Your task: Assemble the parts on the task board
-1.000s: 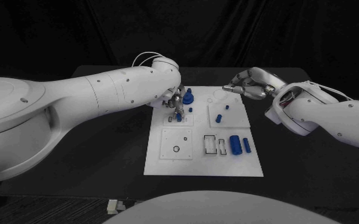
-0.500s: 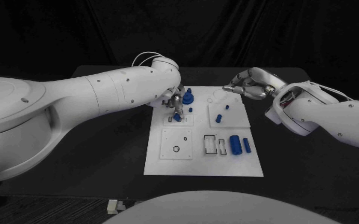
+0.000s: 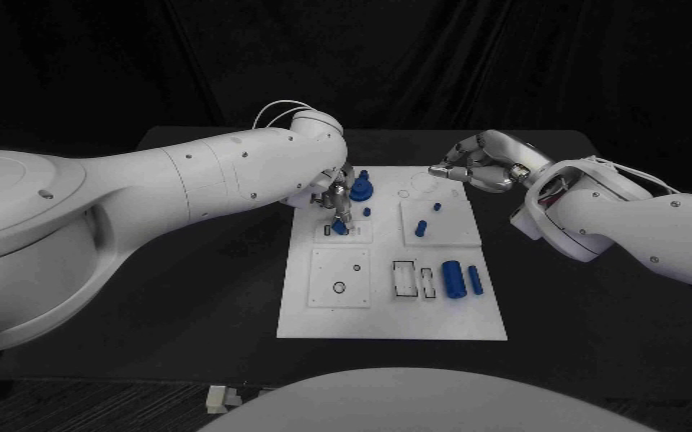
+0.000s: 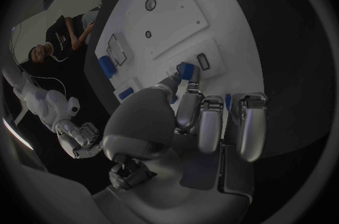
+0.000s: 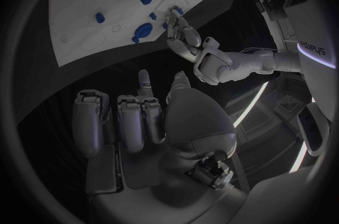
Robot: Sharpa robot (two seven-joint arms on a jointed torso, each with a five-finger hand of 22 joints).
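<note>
Blue peg (image 3: 340, 223), small and upright, sits pinched in the left hand (image 3: 333, 202) over the small square plate near the board's far left corner; a second ago the hand was in the same spot, and seating looks close. The white board (image 3: 378, 322) lies mid-bench, with loose blue pieces (image 3: 460, 279) along its right edge. The right hand (image 3: 476, 170) hovers curled and empty beyond the far right corner, well apart. Bare black bench (image 3: 577, 302) surrounds the board.
</note>
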